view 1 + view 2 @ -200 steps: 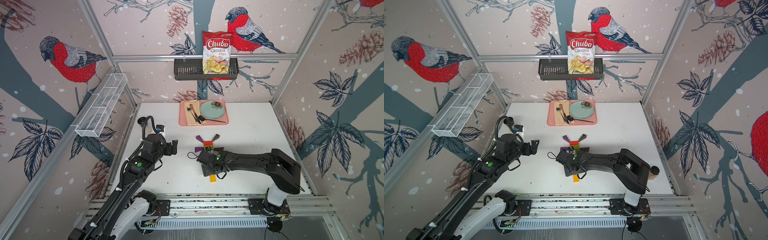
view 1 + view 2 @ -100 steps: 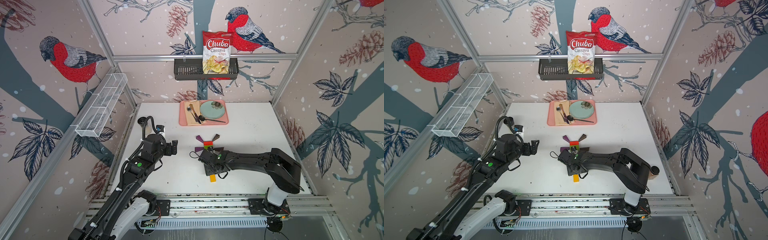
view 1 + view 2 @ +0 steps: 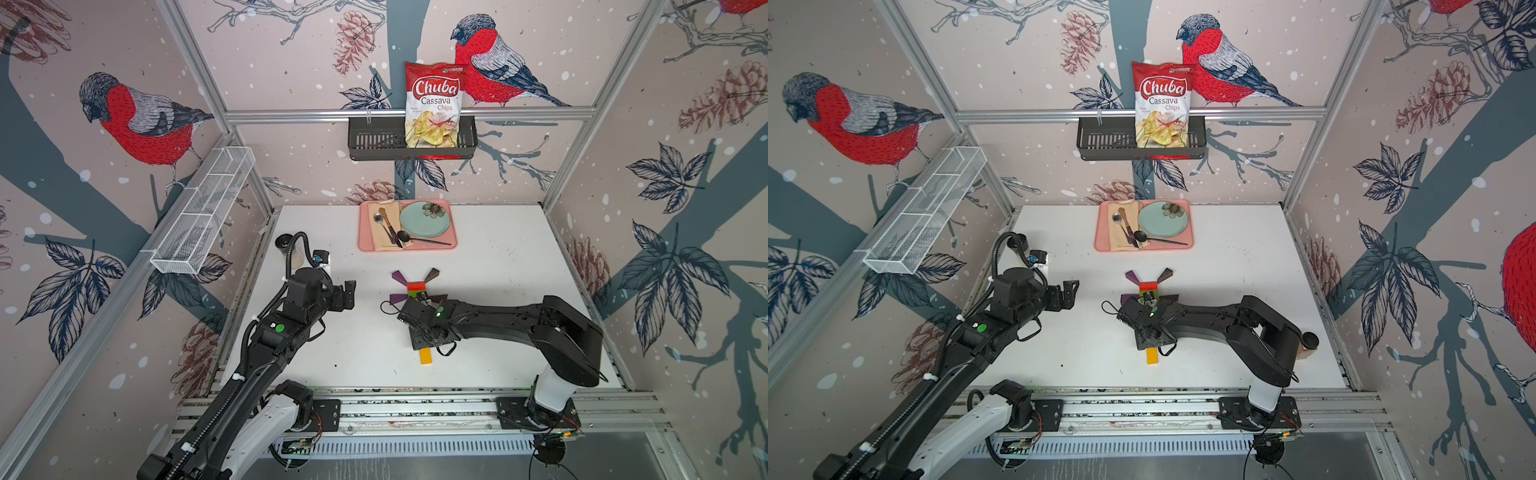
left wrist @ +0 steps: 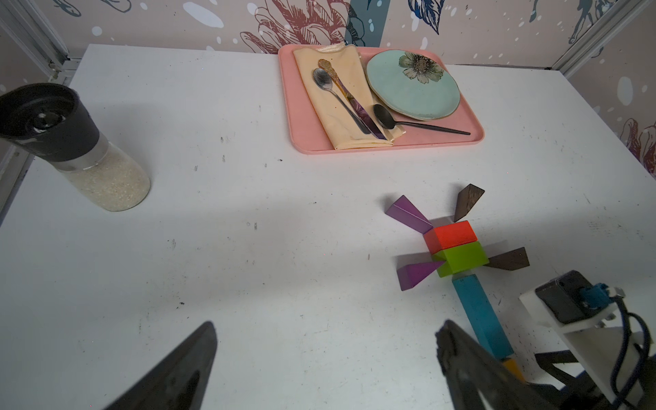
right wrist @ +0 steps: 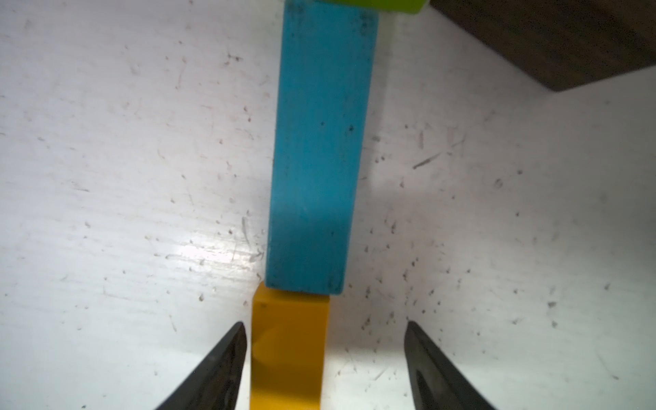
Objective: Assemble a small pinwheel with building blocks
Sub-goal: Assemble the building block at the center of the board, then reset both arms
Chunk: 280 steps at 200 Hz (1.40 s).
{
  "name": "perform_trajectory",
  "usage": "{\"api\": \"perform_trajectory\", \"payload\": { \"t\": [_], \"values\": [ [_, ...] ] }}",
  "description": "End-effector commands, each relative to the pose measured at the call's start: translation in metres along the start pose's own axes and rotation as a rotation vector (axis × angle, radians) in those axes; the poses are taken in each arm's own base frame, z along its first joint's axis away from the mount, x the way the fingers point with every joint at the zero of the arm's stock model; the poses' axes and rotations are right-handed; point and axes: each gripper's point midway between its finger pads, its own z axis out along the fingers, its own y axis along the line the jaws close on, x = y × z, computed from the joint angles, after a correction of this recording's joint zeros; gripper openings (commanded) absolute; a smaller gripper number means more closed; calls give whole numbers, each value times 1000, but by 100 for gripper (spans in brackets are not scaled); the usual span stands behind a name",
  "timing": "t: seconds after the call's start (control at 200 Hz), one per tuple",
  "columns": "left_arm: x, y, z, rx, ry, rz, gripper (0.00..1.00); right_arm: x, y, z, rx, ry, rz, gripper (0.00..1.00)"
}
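Observation:
The pinwheel lies flat mid-table: red block (image 4: 450,234) and green block (image 4: 461,258) as hub, two purple wedges (image 4: 408,214) and two dark brown wedges (image 4: 509,259) fanned around it. A blue bar (image 4: 481,316) runs from the green block, and a yellow bar (image 5: 289,355) butts its end. My right gripper (image 5: 324,323) is open and low over the yellow bar (image 3: 425,356). One finger sits close beside the bar, the other well apart. My left gripper (image 4: 326,323) hangs wide open and empty left of the pinwheel (image 3: 415,289).
A pink tray (image 3: 365,245) with a plate, napkin and cutlery sits at the back. A spice jar (image 4: 71,149) stands at the left edge by my left arm, another jar (image 3: 1308,345) at the right edge. A wire basket and a shelf with a chips bag hang on the walls.
My right gripper's jaws have narrowed a little around the yellow bar and the wrist has shifted slightly. The left arm has not moved.

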Motion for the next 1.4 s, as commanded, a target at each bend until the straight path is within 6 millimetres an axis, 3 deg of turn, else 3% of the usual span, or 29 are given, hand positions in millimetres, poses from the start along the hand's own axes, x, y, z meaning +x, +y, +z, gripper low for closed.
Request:
{"api": "perform_trajectory", "payload": {
  "t": [0.0,0.29,0.465,0.52,0.53,0.55,0.68,0.77,0.851,0.891,0.971,1.046,1.161,1.221,1.296,1.351,1.396],
  "values": [
    [-4,-1,-1,3,-10,-23,96,-3,-1,-3,-1,-20,5,71],
    [-3,-3,1,15,-5,-30,96,-9,2,-5,-10,-38,-5,71],
    [-3,-1,1,1,-8,-15,96,-30,11,-31,-27,-138,-40,75],
    [-4,3,1,-17,-17,-2,96,-41,7,-47,-20,-199,-44,80],
    [-3,4,1,-19,-16,2,96,-43,6,-51,-20,-211,-44,93],
    [-4,4,2,-24,-21,9,96,-47,1,-58,-9,-239,-36,100],
    [-10,15,5,-84,-64,48,96,-86,-54,-112,3,-454,89,99],
    [-19,33,4,-182,-158,71,96,-120,-116,-161,1,-675,204,99],
    [-17,52,2,-283,-250,117,96,-132,-177,-188,66,-885,254,100],
    [-11,60,4,-323,-288,158,96,-130,-203,-192,109,-964,251,99],
    [12,78,11,-398,-334,198,97,-116,-245,-178,204,-1071,179,99],
    [31,98,17,-429,-369,123,96,-98,-291,-160,256,-1147,265,100],
    [30,116,17,-419,-484,2,96,-63,-345,-127,212,-1208,456,99],
    [37,137,18,-483,-528,-58,97,-50,-358,-118,232,-1237,501,100],
    [28,148,33,-500,-481,-52,97,-64,-366,-116,224,-1223,498,100],
    [16,148,48,-472,-474,-9,97,-91,-354,-106,155,-1181,405,100],
    [6,147,59,-462,-484,27,97,-108,-345,-87,107,-1094,346,100]
  ]
}}
